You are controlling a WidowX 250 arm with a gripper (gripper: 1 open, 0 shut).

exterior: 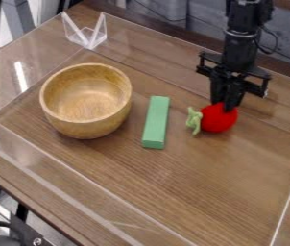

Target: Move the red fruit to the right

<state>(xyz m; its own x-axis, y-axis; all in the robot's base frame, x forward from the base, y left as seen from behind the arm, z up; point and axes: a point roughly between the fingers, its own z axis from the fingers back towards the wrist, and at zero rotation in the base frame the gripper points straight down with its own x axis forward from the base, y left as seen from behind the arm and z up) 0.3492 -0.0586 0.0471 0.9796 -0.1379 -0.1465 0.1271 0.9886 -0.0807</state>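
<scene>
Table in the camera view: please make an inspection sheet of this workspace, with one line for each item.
Surface: brown wooden table, with visible plank seams
Job's things: red fruit on the table, right of the green block, its green top toward the block
Clutter: green block lying between the wooden bowl and the fruit; small clear rack-like item at the back left
Gripper: black gripper right at the fruit; whether its fingers are open or shut cannot be told
Cables: dark cable-like loop at the lower left corner
Surroundings: dark area beyond the table's left edge
</scene>
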